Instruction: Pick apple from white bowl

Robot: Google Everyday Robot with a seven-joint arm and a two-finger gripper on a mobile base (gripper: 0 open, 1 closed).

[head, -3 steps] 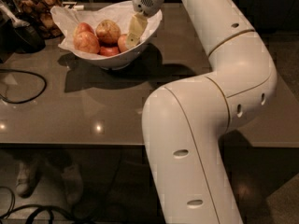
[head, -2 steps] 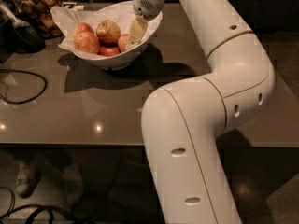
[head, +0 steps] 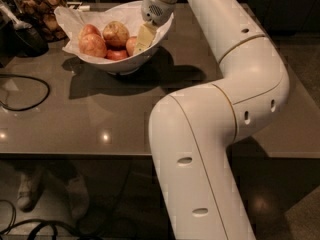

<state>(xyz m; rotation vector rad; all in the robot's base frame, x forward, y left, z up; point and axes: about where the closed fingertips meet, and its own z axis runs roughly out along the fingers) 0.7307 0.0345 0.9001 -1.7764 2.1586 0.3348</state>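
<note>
1. Presently, gripper [head: 144,38]: lowered into the right side of the white bowl [head: 120,65], just beside the apple [head: 131,45]; its opening cannot be told.
2. Apple: in the bowl's right half, near a speckled yellowish apple [head: 116,33].
3. Bowl: left of centre near the back of the grey table [head: 100,109].

Kitchen — grey counter [head: 125,116], white bowl [head: 127,64], pincer [head: 144,39] in it

gripper [head: 142,38] sits low inside the right side of the white bowl [head: 127,63], its high rim close behind, a speckled apple [head: 116,33] near on the left. crumpled paper [head: 67,18], dark clutter [head: 27,36] and a cable [head: 30,81] crowd the left flank. table [head: 100,124] open in front.
</note>
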